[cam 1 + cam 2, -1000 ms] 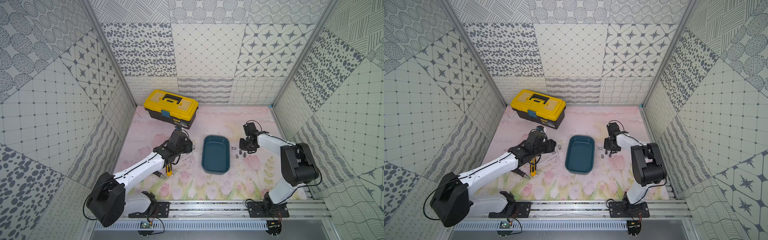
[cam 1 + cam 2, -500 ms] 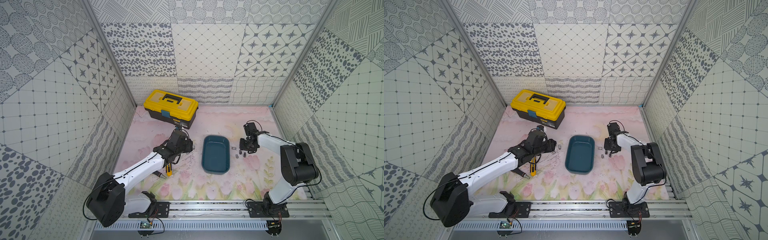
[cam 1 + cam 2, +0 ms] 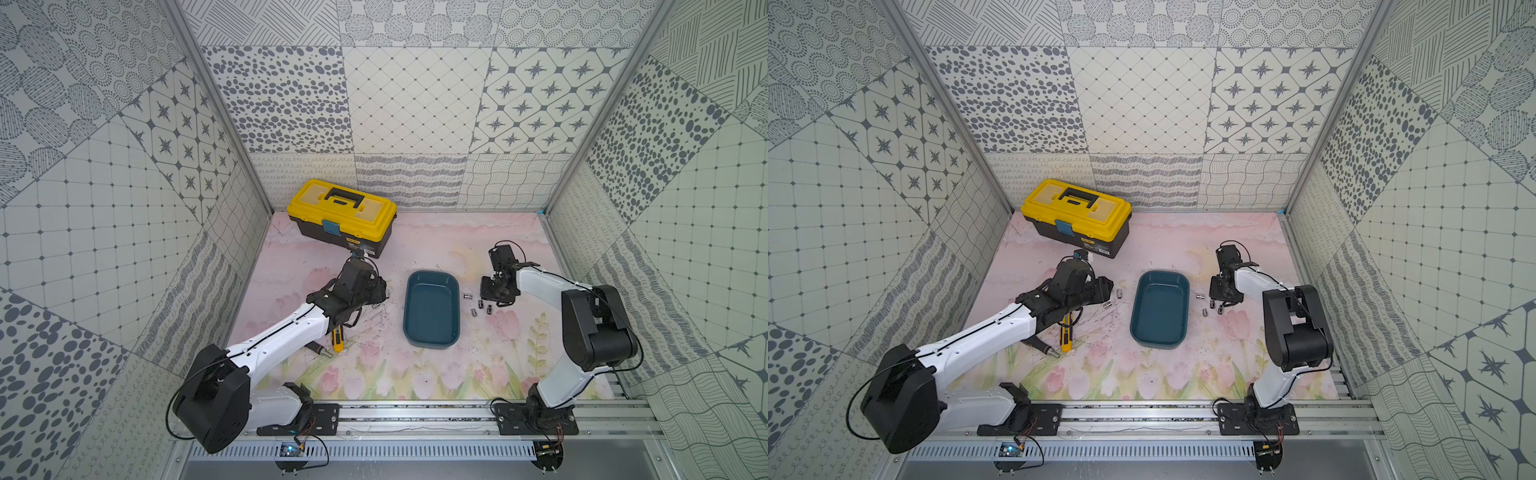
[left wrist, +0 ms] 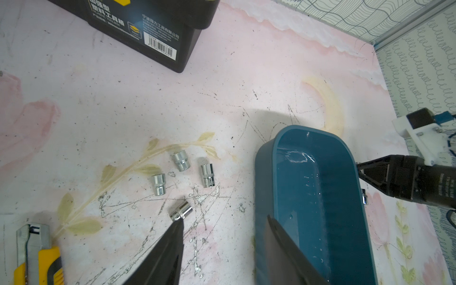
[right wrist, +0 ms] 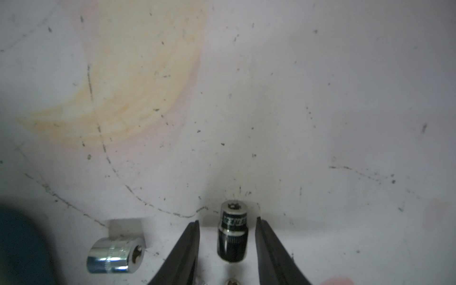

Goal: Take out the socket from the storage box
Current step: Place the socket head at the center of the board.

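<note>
The storage box (image 3: pixel 432 309) is a teal-blue bin in mid-mat, and nothing shows inside it in both top views (image 3: pixel 1160 309). My right gripper (image 5: pixel 227 223) is open low over the mat to the box's right. A dark-banded chrome socket (image 5: pixel 232 237) lies between its fingers with a gap on each side. Another socket (image 5: pixel 114 255) lies beside it. My left gripper (image 4: pixel 225 219) is open left of the box. One finger sits by a socket (image 4: pixel 181 211) on the mat, and the other is over the box's wall (image 4: pixel 265 187).
Several more sockets (image 4: pixel 180 160) lie on the mat left of the box. A yellow-lidded black toolbox (image 3: pixel 343 216) stands at the back left. A yellow utility knife (image 3: pixel 338 336) lies under the left arm. Patterned walls enclose the mat.
My right gripper's jaws have parted, and the socket now lies loose between them. Neither arm has visibly shifted.
</note>
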`<state>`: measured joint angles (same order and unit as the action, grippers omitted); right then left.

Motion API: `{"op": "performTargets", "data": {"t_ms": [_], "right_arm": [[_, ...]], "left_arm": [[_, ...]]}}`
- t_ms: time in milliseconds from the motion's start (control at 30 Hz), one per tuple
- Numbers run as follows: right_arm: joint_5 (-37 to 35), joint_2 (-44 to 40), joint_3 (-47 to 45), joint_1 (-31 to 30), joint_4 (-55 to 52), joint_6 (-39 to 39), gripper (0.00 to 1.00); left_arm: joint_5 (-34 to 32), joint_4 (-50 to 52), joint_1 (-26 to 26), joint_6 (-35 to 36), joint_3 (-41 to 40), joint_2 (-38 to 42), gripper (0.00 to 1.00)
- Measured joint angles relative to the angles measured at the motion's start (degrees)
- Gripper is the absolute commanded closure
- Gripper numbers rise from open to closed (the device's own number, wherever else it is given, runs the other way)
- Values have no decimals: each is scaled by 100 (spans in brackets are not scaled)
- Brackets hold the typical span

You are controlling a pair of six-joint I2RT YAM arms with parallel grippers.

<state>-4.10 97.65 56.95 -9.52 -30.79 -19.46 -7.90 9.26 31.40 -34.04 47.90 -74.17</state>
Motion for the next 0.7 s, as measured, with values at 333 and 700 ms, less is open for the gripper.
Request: {"op": "performTargets", "data": {"t_ms": [333, 700], "right_arm": [[146, -691, 7, 116, -227, 72, 51], [365, -2308, -330, 369, -24, 205, 14]], "left_arm": [[-31, 79, 0, 98, 223, -120, 37], [-1008, 269, -94, 638, 223, 319, 1]]}}
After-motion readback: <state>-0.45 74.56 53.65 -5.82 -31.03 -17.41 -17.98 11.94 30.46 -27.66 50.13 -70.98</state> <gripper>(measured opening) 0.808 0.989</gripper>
